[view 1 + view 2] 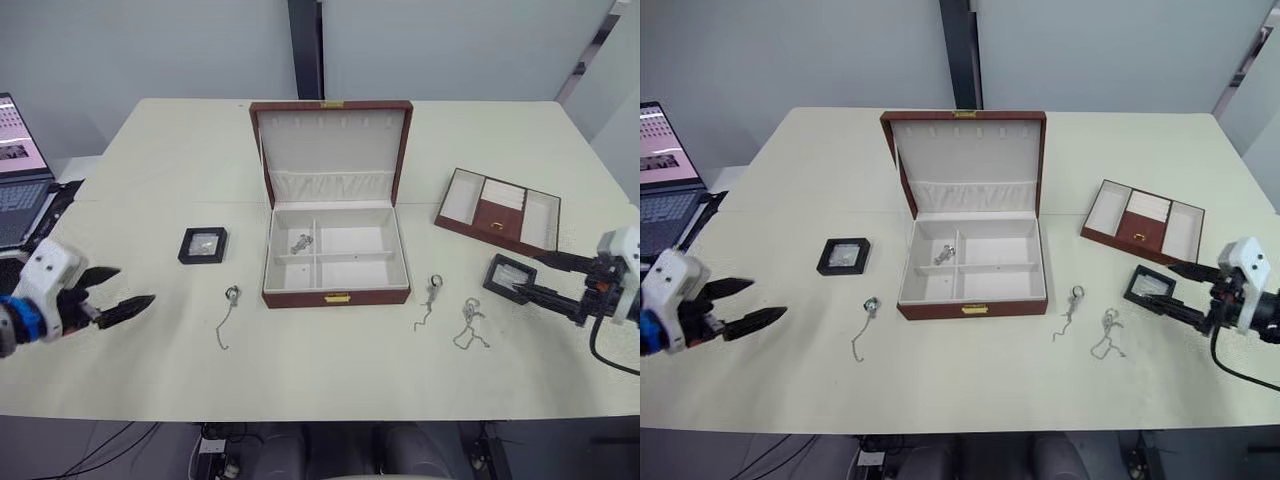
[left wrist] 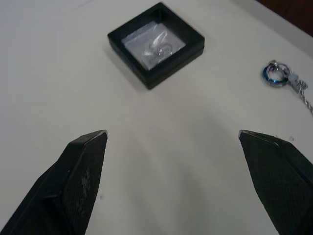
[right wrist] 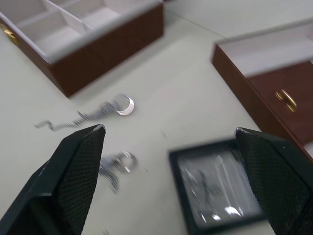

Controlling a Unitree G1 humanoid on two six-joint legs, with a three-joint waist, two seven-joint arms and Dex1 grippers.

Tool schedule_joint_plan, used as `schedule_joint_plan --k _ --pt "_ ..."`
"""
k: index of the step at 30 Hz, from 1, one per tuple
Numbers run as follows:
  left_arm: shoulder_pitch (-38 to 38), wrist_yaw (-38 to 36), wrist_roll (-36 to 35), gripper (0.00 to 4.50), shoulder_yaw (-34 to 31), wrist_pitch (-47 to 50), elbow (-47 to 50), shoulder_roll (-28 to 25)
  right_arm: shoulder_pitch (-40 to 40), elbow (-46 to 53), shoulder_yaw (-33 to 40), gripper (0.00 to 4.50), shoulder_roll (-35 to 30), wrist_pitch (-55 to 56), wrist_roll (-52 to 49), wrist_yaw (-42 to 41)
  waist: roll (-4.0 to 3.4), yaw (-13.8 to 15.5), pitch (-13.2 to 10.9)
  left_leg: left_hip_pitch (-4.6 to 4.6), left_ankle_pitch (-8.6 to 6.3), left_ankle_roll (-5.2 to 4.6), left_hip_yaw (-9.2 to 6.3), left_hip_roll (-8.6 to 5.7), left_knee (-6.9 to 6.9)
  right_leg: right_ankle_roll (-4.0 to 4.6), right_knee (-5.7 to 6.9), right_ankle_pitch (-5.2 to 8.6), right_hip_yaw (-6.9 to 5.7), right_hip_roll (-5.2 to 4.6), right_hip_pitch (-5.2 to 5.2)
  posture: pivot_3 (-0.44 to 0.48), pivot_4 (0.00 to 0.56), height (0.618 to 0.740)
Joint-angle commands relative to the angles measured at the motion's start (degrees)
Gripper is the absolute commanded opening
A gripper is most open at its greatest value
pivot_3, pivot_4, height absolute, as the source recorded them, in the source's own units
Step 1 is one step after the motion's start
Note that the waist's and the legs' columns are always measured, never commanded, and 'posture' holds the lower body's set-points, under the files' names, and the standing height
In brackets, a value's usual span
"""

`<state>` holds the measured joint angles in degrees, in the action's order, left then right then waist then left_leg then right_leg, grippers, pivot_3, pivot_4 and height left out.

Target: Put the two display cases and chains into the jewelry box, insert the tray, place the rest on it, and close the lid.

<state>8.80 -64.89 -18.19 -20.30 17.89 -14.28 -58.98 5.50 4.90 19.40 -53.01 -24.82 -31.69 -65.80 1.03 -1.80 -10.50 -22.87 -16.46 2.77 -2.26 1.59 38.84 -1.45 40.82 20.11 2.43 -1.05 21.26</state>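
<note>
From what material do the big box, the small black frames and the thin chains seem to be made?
The large reddish-brown jewelry box looks like wood or wood-look covering with a smooth finish, a soft-looking cream lining inside and a shiny gold-coloured clasp. The two small flat square black display cases look like matte plastic frames with clear, glare-catching windows, plastic or film. The thin silver chains glint like polished metal.

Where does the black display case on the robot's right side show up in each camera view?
Left eye view: display case at far right, at the right hand's fingertips.
Right eye view: same case, right of the open jewelry box.
Left wrist view: that is the other display case.
Right wrist view: case between the open fingers.
Shared landmark: the tray behind it.
</note>
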Motion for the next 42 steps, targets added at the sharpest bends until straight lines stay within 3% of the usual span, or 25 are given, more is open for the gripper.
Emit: schedule_joint_plan --k 1,7,11,21,34,39,42 --pt "6.6 -3.1 2.7 4.45 5.2 -3.8 -4.5 -1.5 0.9 10.0 0.0 4.50 0.8 -4.3 -4.9 2.4 0.00 0.0 0.0 -0.02 0.00 0.00 0.00 -0.01 0.00 0.00 0.00 0.00 0.00 0.00 0.01 0.000 0.150 0.740" --pt "22.0 -9.4 9.7 4.45 17.6 -11.3 -18.1 1.6 2.4 26.3 -3.8 4.50 3.7 -9.5 -10.3 9.1 0.01 0.0 0.0 -0.04 0.00 0.00 -0.03 0.01 0.03 0.00 0.07 0.00 -0.04 0.20 0.08 0.000 0.150 0.740" --pt "29.2 -11.5 13.2 4.45 21.9 -16.3 -27.1 4.1 2.3 31.7 -3.7 4.50 4.0 -11.8 -12.6 12.5 0.08 0.0 0.0 -0.11 0.00 0.00 -0.02 -0.04 0.09 0.00 0.03 0.00 -0.03 0.27 0.08 0.000 0.150 0.740" --pt "35.6 -12.6 17.8 4.45 25.5 -22.1 -38.3 7.6 -1.3 36.6 -2.5 4.50 4.2 -12.9 -14.8 17.2 0.10 -0.1 0.0 -0.12 0.00 -0.01 -0.05 -0.02 0.10 0.00 0.05 0.00 -0.04 0.27 0.11 0.000 0.150 0.740" --pt "35.4 -11.1 18.3 1.49 24.4 -22.3 -38.7 6.9 -2.7 34.7 -3.8 4.50 4.3 -10.3 -13.5 17.0 0.10 -0.1 0.0 -0.12 0.00 0.00 -0.06 -0.02 0.10 0.00 0.06 0.00 -0.05 0.26 0.11 0.000 0.150 0.740" --pt "33.7 -11.0 17.8 0.08 23.9 -21.3 -36.5 6.1 -2.5 33.8 -4.4 4.50 4.3 -9.3 -13.0 16.2 0.10 -0.1 0.0 -0.11 0.00 0.00 -0.06 -0.01 0.10 0.00 0.06 0.00 -0.04 0.26 0.11 0.000 0.150 0.740" --pt "32.6 -11.1 17.2 0.01 23.2 -20.1 -34.5 5.7 -2.6 32.9 -4.7 4.50 4.2 -8.7 -12.3 15.5 0.10 -0.1 0.0 -0.11 0.00 0.00 -0.07 -0.01 0.11 0.00 0.07 0.00 -0.05 0.26 0.10 0.000 0.150 0.740"
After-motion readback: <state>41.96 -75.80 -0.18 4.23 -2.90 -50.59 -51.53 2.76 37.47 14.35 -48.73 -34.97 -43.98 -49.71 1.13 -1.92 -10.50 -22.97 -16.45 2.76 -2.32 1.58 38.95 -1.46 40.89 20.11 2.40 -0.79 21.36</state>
